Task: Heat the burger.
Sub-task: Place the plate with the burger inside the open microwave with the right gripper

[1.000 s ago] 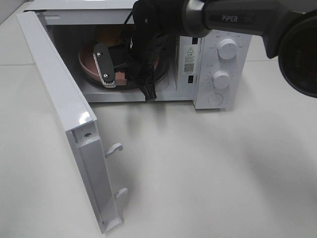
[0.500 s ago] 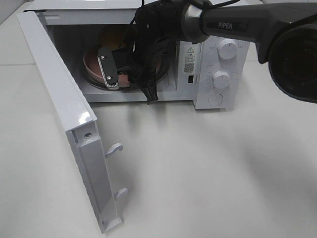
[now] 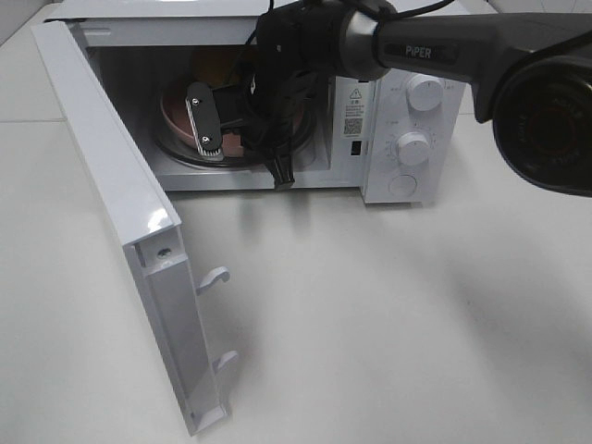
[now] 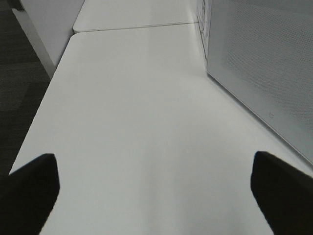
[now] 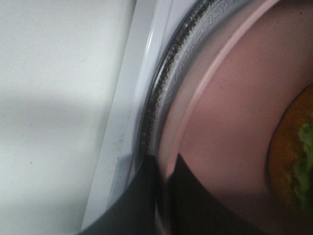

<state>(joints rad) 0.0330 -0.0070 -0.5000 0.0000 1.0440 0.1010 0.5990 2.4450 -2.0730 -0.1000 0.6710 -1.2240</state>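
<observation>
The burger (image 3: 213, 67), orange-brown with a green layer, lies on a round pink plate (image 3: 176, 109) inside the open microwave (image 3: 407, 102). My right gripper (image 3: 227, 129) reaches into the cavity and is shut on the plate's near rim. In the right wrist view its two dark fingers (image 5: 142, 200) pinch the plate's rim (image 5: 230, 122) over the glass turntable (image 5: 161, 83), and the burger's edge (image 5: 293, 156) shows at the side. My left gripper (image 4: 156, 196) is open and empty over bare table; the left arm is out of the exterior view.
The microwave door (image 3: 111, 194) stands wide open to the left, with its latch hooks (image 3: 215, 277) sticking out. Two knobs (image 3: 424, 91) sit on the panel at the right. The door's perforated panel (image 4: 264, 63) is beside the left gripper.
My right gripper has carried the pink plate with the burger a little to the right inside the microwave, over the turntable. The left arm has not visibly moved.
</observation>
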